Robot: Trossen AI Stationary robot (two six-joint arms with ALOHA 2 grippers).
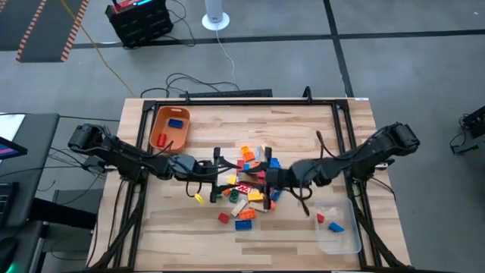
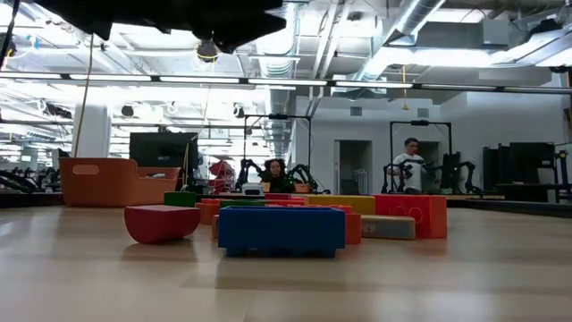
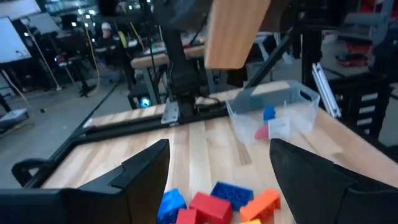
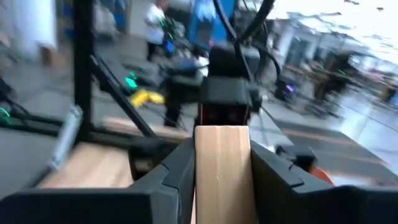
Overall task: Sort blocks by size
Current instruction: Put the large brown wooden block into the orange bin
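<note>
One tan block (image 4: 222, 171) upright in right gripper (image 4: 221, 163), long axis vertical.

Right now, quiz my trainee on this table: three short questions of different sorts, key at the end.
1. True or false: the right gripper is shut on a tan block.
2. Which container holds a red and a blue block near the right arm? A) orange bin B) clear tray
3. Fill in: the left gripper is ____.

Key: 1 true; 2 B; 3 open.
</note>
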